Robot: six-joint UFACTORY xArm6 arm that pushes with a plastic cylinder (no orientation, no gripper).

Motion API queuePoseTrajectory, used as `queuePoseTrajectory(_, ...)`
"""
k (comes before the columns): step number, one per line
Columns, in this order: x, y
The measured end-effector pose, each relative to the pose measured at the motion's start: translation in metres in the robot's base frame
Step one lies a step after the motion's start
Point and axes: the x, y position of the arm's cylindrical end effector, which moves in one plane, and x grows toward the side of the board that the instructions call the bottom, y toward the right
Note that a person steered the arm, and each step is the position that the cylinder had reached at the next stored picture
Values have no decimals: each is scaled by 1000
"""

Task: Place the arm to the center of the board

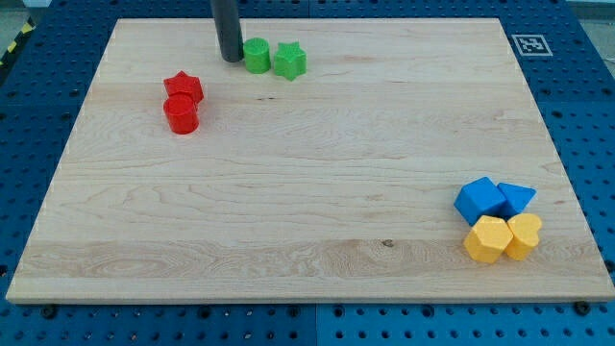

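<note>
Board centre is the target, and that broad stretch of pale wooden board (317,192) sits bare in the middle with every block parked out at the edges. Starting at the view's left, a red star-shaped block (184,86) and a red cylinder (181,114) stand touching, the star nearer the view's top. Moving right, my tip (232,59), the lower end of the straight dark rod, rests on the wood near the view's top edge, just beside the green cylinder (256,55) on its left, possibly touching it, though I cannot tell for sure. A green star-shaped block (289,61) sits against that cylinder's right side. There is no hand to open or close here, only the rod, and it holds nothing. Far over at the view's lower right, a blue cube (480,199) and a blue triangular block (516,198) huddle above a yellow hexagonal block (487,239) and a yellow heart-shaped block (525,235). I judge the route down and right to the middle is free of obstacles.
</note>
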Motion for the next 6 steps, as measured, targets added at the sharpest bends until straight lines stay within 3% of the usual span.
queuePoseTrajectory(2,11,7)
queuePoseTrajectory(5,90,-1)
queuePoseTrajectory(6,95,-1)
